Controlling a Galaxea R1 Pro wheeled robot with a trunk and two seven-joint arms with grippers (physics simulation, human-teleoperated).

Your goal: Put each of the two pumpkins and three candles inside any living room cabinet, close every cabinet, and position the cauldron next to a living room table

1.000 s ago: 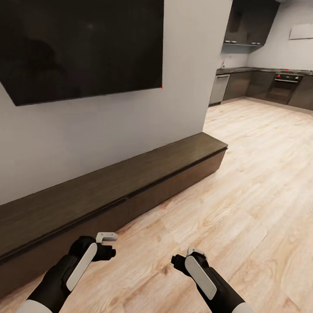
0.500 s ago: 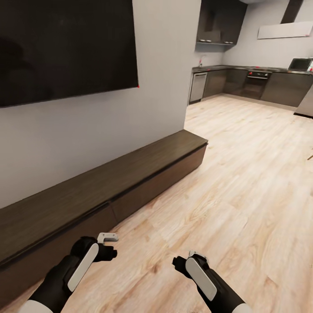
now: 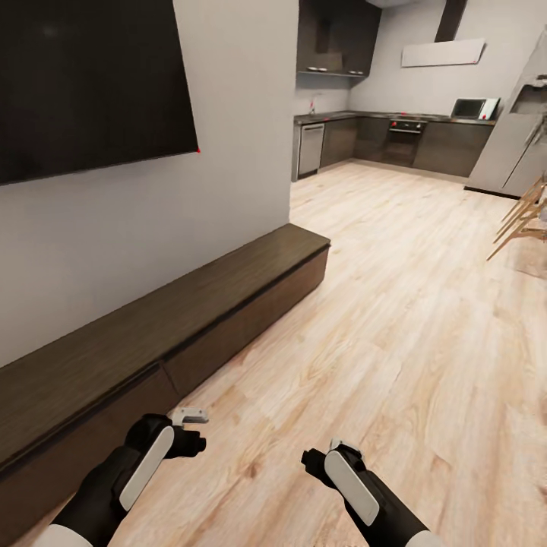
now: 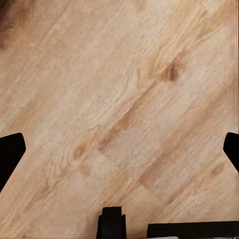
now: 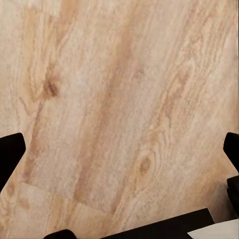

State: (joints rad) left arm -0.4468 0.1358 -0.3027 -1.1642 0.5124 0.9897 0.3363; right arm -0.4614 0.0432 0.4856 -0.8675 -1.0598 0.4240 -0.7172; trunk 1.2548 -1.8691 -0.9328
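With both the left hand (image 3: 184, 428) and right hand (image 3: 327, 454) spread apart, empty, over bare wood floor (image 3: 395, 319), the robot looks in transit beside the closed TV console (image 3: 220, 323) along the wall, and next must locate 2 pumpkins and 3 candles.

Living room wall opening onto a kitchen at the far end.
A large black television (image 3: 83, 83) hangs on a pale grey wall (image 3: 152, 220). Light wood-plank flooring (image 3: 410, 319) runs back to dark kitchen units (image 3: 380, 140) with a built-in oven (image 3: 403, 137), a steel dishwasher (image 3: 311, 149) and a microwave (image 3: 469, 108). Wooden chair legs (image 3: 524, 216) show at the right edge.
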